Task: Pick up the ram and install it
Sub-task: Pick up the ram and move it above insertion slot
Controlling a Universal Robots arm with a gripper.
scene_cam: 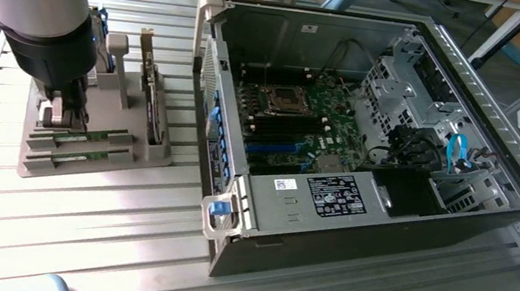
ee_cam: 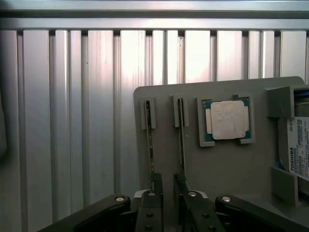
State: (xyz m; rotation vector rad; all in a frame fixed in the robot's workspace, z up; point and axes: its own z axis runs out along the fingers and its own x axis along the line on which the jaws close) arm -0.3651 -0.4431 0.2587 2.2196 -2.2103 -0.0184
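The arm's gripper (scene_cam: 63,115) hung low over a grey holder (scene_cam: 155,153) on the slatted table (scene_cam: 80,235), its fingers parted and gripping nothing. Two ram sticks (scene_cam: 80,140) stood on edge in side-by-side slots of the holder. In the wrist view the fingertips (ee_cam: 155,184) sat over the middle of both sticks; whether they touched could not be told. A processor (ee_cam: 227,120) lay in a recess beside the sticks. An upright card (scene_cam: 152,95) stood between the ram and the open computer case (scene_cam: 350,223) on the exterior view's right.
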